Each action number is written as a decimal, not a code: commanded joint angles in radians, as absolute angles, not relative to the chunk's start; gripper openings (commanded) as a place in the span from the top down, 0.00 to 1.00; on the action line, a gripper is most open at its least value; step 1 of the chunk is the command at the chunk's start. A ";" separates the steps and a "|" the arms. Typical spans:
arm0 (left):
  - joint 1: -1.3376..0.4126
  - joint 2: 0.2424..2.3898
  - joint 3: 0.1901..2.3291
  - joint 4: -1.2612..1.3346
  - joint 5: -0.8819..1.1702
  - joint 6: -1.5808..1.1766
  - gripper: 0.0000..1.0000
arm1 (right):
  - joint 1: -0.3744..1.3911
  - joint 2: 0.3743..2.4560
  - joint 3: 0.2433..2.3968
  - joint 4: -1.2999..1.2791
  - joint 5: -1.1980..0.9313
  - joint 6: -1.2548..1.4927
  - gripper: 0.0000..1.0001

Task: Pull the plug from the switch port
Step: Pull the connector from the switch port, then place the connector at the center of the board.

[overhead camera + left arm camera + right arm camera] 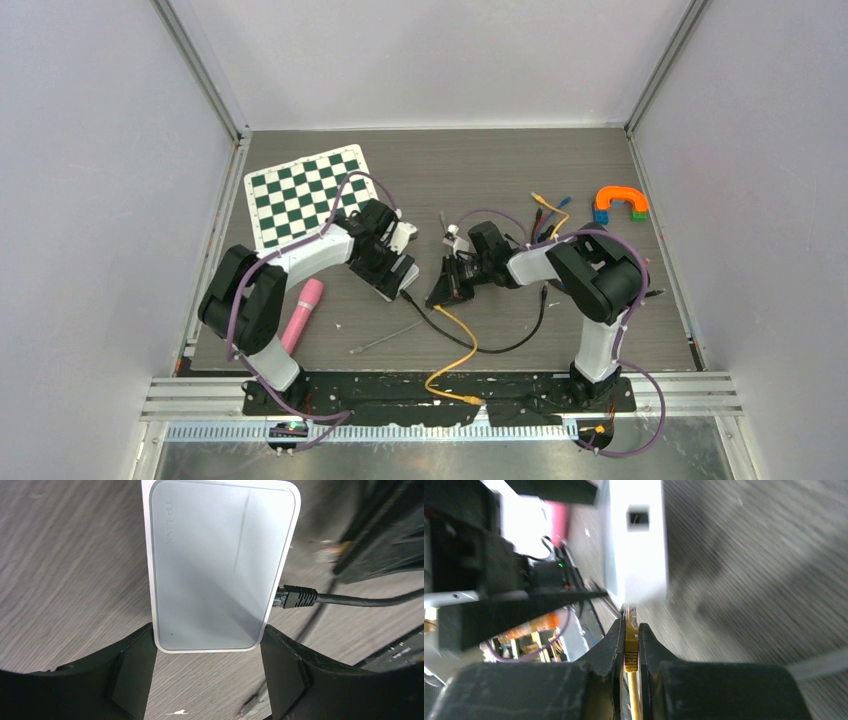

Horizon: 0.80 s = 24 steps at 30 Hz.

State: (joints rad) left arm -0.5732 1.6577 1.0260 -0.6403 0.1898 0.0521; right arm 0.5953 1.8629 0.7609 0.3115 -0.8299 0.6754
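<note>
White switch (215,565) between the left gripper's (207,652) black jaws; yellow plug (631,652) between the right gripper's (631,626); grey wood-grain table (60,580) beneath.

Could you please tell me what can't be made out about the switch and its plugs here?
- Right wrist: whether the yellow plug in the right hand is clear of the switch; blur and glare hide its tip.
- Left wrist: the port row, turned sideways; only the black plug shows at the switch's edge.
- Top: ports and plug tips, too small, partly under the left hand.
</note>
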 commanded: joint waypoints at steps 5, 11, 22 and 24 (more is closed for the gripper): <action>-0.538 1.651 1.064 -0.650 0.183 0.061 0.70 | 0.594 1.787 0.735 0.187 -0.822 0.592 0.95; -0.538 1.664 1.072 -0.669 0.210 0.073 0.70 | 0.547 1.617 0.677 0.330 -0.804 0.710 0.95; -0.538 1.670 1.073 -0.669 0.208 0.075 0.68 | 0.504 1.199 0.916 -0.248 -0.479 0.443 0.95; -0.538 1.667 1.071 -0.666 0.207 0.076 0.68 | 0.484 1.161 0.956 -0.293 -0.476 0.425 0.95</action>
State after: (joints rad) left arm -0.5365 1.6737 1.0328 -0.6674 0.1875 0.0616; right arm 0.5087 1.2572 0.8516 -0.0849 -0.5961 0.5457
